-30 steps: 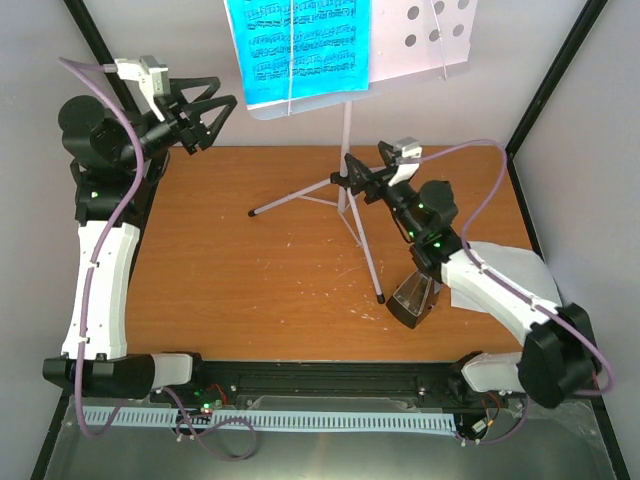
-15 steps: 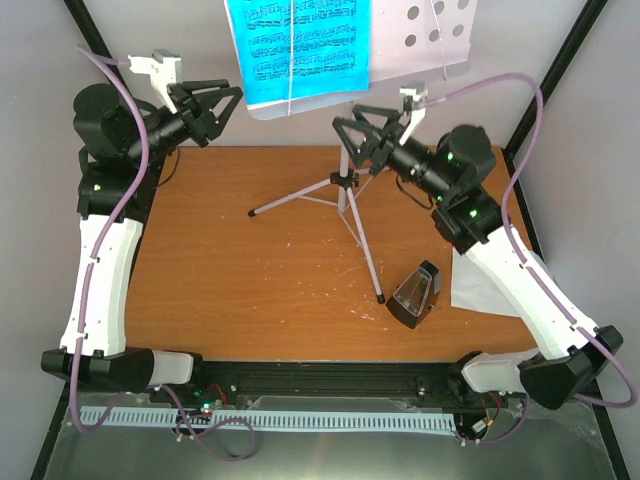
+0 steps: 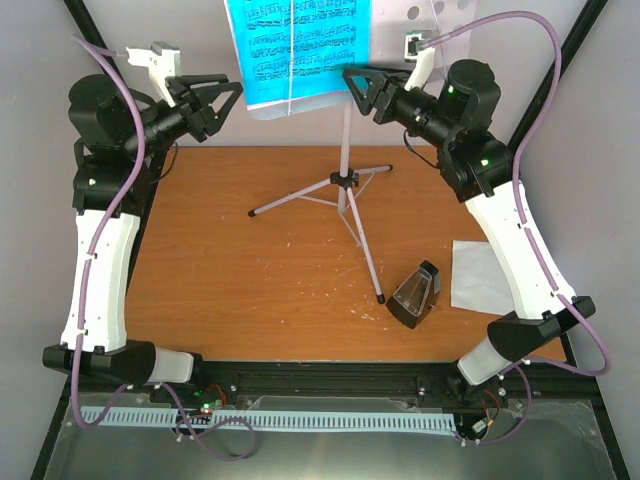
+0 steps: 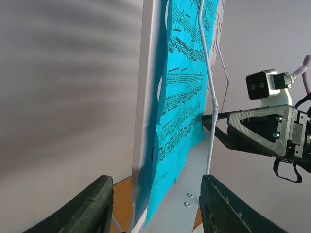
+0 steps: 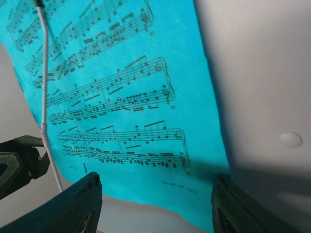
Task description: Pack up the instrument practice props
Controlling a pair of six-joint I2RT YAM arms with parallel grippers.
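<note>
The silver tripod music stand (image 3: 346, 150) stands at the back of the table, its perforated grey tray (image 3: 425, 35) up top. A blue music sheet (image 3: 300, 45) rests on the tray under a thin wire holder (image 4: 208, 97). My left gripper (image 3: 228, 105) hovers open at the tray's left edge; the tray edge (image 4: 146, 97) and blue sheet (image 4: 182, 97) lie between its fingers without touching them. My right gripper (image 3: 355, 90) is open at the blue sheet's (image 5: 121, 87) lower right corner, over the sheet. The black metronome (image 3: 415, 296) stands near the front right.
A white sheet (image 3: 480, 275) lies flat on the wooden table (image 3: 230, 260) right of the metronome. The stand's tripod legs (image 3: 300, 198) spread across the table's middle. Black frame posts (image 3: 545, 80) and grey walls close in the back corners.
My right arm has lifted from the tripod hub, past the pole, up to the tray's lower edge. The left gripper has barely moved.
</note>
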